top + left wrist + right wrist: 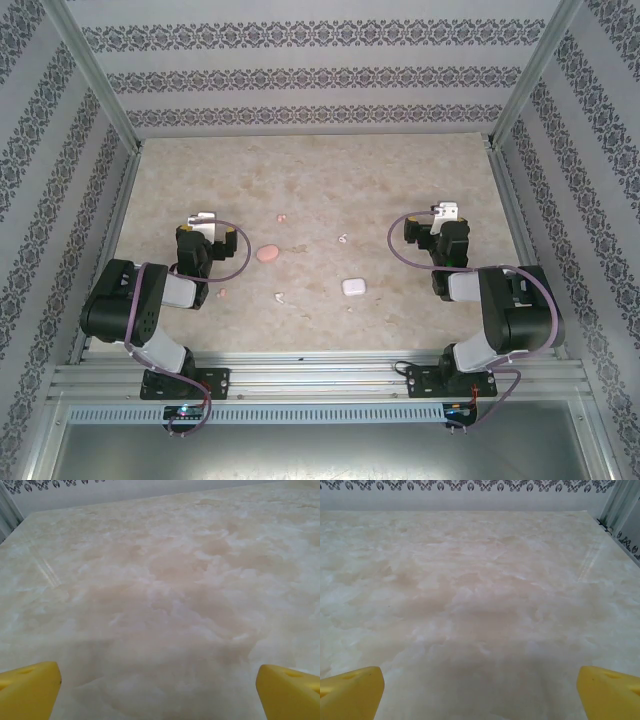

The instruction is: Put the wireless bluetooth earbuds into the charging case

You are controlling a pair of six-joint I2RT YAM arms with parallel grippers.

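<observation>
Left end effector [205,220] and right end effector [445,213] hover open and empty flanking mid-frame, where scattered earbuds [343,239], pink case [267,254] and white case [353,287] lie apparently within either's reach.

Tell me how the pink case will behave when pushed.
The pink case looks small and smooth, so it is probably light and would likely slide on the glossy table. Its rounded oval outline suggests it may spin or slip sideways rather than tip.
</observation>
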